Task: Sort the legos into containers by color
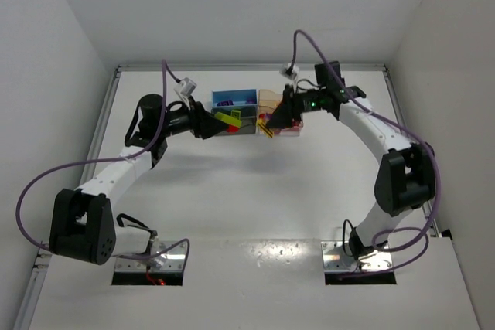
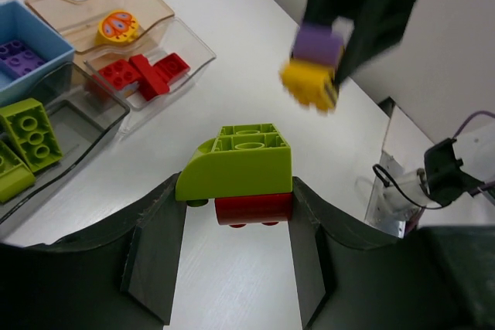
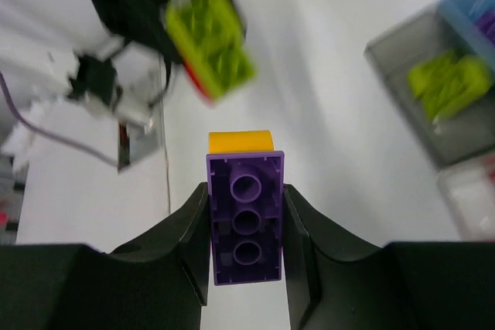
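Clamping a lime-and-red plastic lego clump, left fingers should brace firmly; right fingers clamp purple-and-yellow plastic bricks awaiting splitting.

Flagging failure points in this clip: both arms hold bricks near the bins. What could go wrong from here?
1. The left end effector holds a lime-red clump, the right end effector a purple-yellow clump; dropped whole, either puts a wrong colour in the bins.
2. Both end effectors hang close together by the bins; pulling the clumps apart there could knock them together or fling a piece away.
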